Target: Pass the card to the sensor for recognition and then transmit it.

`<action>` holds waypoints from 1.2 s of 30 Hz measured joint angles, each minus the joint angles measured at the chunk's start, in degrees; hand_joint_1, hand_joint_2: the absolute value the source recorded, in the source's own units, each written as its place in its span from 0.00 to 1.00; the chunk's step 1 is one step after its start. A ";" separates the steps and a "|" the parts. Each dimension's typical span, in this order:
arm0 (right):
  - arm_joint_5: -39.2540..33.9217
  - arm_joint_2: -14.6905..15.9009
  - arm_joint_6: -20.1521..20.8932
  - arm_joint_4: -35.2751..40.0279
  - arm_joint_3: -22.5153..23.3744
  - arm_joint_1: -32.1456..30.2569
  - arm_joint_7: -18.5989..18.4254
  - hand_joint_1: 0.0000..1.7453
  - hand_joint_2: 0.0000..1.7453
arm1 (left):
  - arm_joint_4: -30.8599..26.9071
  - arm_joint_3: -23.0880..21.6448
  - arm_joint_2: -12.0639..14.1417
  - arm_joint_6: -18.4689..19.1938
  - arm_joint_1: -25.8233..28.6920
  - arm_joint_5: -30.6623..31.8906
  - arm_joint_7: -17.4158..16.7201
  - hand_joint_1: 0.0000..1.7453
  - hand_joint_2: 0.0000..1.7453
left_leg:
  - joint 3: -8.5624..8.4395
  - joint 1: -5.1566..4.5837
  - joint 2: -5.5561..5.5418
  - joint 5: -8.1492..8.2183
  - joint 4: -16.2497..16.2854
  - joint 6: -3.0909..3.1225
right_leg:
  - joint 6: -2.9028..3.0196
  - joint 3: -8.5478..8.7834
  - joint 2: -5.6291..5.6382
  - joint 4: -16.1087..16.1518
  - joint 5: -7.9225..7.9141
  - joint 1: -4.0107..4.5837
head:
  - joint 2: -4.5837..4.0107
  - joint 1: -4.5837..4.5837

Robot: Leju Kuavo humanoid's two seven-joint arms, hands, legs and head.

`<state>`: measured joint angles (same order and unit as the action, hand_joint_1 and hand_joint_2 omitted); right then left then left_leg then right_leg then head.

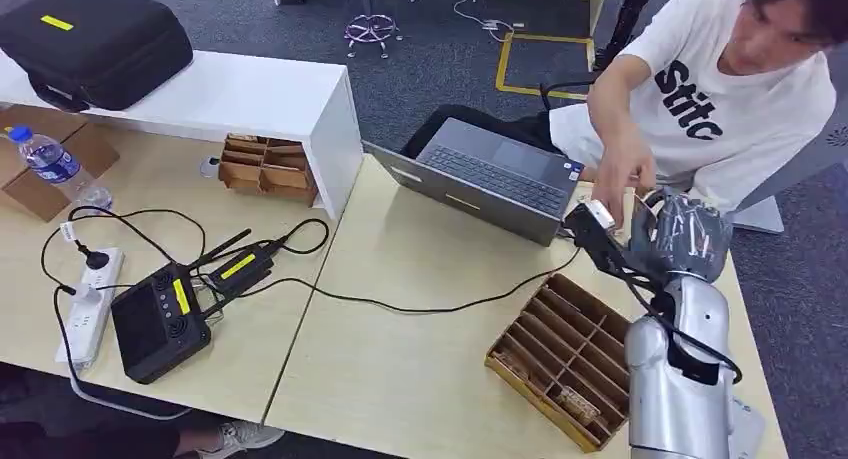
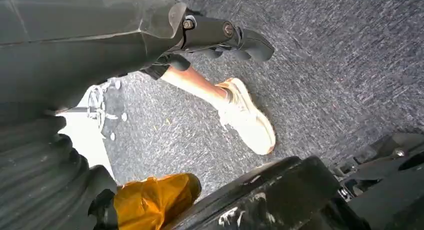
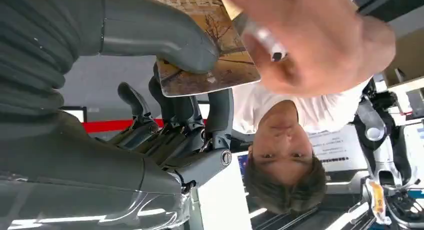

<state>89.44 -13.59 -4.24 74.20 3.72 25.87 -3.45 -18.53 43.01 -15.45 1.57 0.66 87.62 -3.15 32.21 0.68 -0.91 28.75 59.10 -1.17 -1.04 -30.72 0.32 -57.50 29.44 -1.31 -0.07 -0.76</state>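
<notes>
Card (image 3: 207,49) sitting pinched under my right hand's (image 3: 170,104) thumb against the fingers, person's hand (image 3: 310,37) reaching onto it, my left hand's state I cannot tell.

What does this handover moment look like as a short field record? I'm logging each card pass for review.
card: brown printed card, pinched under the thumb of the right hand
person's hand: reaching in at the card's far edge, blurred; contact unclear
laptop: open, on the table beside the right hand
wooden tray: divided, below the raised arm
left hand: hanging over carpet; fingers not readable
</notes>
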 joint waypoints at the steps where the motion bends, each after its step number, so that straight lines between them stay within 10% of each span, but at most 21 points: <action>1: 0.02 0.00 -0.07 -0.42 0.07 0.00 0.02 0.81 1.00 | 0.00 -0.09 0.00 0.00 0.00 0.00 0.04 0.00 1.00 | 0.00 0.00 0.00 0.00 0.00 0.00 | 0.00 0.00 0.00 0.00 0.00 0.00 | 0.00 -0.02; 6: 0.13 0.00 -0.91 -2.22 0.46 0.01 0.13 0.56 1.00 | 0.07 -0.37 0.02 0.00 -0.05 0.00 0.07 0.00 1.00 | 0.00 0.00 -0.03 0.00 0.01 0.00 | 0.00 0.00 -0.02 0.00 0.00 0.00 | 0.00 0.00; 24: 0.02 -0.02 -2.56 -4.54 0.72 0.10 1.35 0.76 1.00 | 0.42 -0.39 0.02 0.04 -0.09 0.00 -0.02 0.00 1.00 | 0.03 -0.01 -0.05 0.00 0.01 0.00 | 0.00 0.00 -0.05 0.00 0.00 0.00 | 0.00 -0.02; 25: -0.07 -0.02 -2.76 -4.52 0.72 0.10 1.64 0.67 1.00 | 0.44 -0.39 0.02 0.04 -0.09 0.00 -0.02 0.00 1.00 | 0.04 -0.01 -0.05 0.00 0.00 0.00 | 0.00 0.00 -0.05 0.00 0.00 0.00 | 0.00 0.00; 26: -0.26 -0.02 -3.10 -4.48 0.68 0.10 1.94 0.12 1.00 | 0.44 -0.39 0.02 0.04 -0.09 0.00 -0.04 0.00 1.00 | 0.03 -0.01 -0.05 0.00 0.01 0.00 | 0.00 0.00 -0.05 0.00 0.00 0.00 | 0.00 -0.02; 27: -0.53 -0.04 -3.26 -4.35 0.61 0.09 2.21 0.00 1.00 | 0.46 -0.39 0.02 0.04 -0.10 0.00 -0.13 0.00 1.00 | 0.03 -0.01 -0.05 0.00 0.01 0.00 | 0.00 -0.01 -0.05 0.00 0.00 0.00 | 0.00 -0.02; 36: -4.47 -0.55 -4.06 1.86 -1.48 -1.60 4.27 0.00 1.00 | 0.48 -0.37 -0.04 0.07 -0.15 0.00 -0.44 0.00 1.00 | 0.04 0.00 -0.06 0.00 0.00 0.00 | 0.00 -0.05 -0.06 0.00 0.01 0.00 | 0.00 -0.02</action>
<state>84.97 -14.14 -8.30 76.06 2.23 24.27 0.82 -18.05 42.64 -15.50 1.64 0.51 87.62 -3.58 32.26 0.68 -0.97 28.75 59.10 -1.17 -1.04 -30.77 0.25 -57.50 29.45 -1.31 -0.07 -0.79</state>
